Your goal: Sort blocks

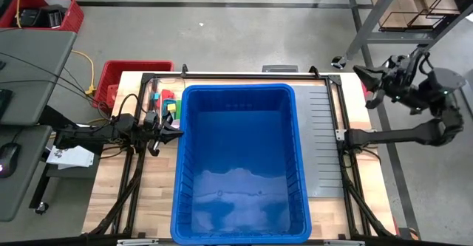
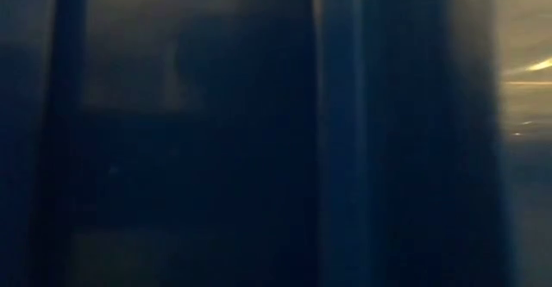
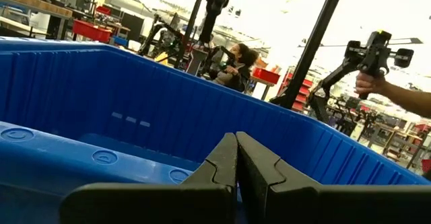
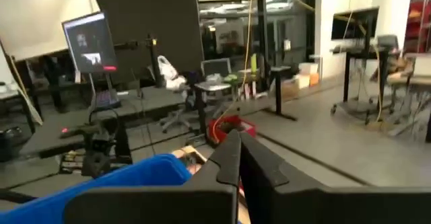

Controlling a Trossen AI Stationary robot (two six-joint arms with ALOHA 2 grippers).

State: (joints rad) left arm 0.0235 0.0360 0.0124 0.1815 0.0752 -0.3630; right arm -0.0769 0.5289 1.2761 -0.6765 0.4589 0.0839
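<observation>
The left gripper [image 1: 177,133] is seen in the high view at about nine o'clock of the table, just beside the left wall of the blue bin [image 1: 240,165]. In the left wrist view its two dark fingers [image 3: 222,163] are pressed together with nothing between them, and they are pointed over the bin's rim into its blue interior. No block is pinched or touched by it.

The right gripper [image 1: 362,74] is raised off the table's far right corner, at about two o'clock, well apart from the bin. In the right wrist view its fingers [image 4: 232,158] are likewise pressed together and nothing is held.

The blocks [image 1: 170,103] are gathered in a small cluster at about ten o'clock of the table, between the black frame and the bin's far left corner; green, red, yellow and teal pieces can be made out, just beyond the left gripper.

The table [image 1: 159,194] is of pale wood and is bordered by a black frame. Most of its middle is taken by the bin, and a grey ribbed panel [image 1: 319,139] is laid along the bin's right side. The low view is filled by a dark blue surface and little can be told from it.

Beyond the table, a grey floor, two red crates [image 1: 122,80] at ten and eleven o'clock, and a desk are shown. In the left wrist view a person's hand [image 3: 370,84] is seen on a handheld device, and another person [image 3: 232,66] is seated farther back.
</observation>
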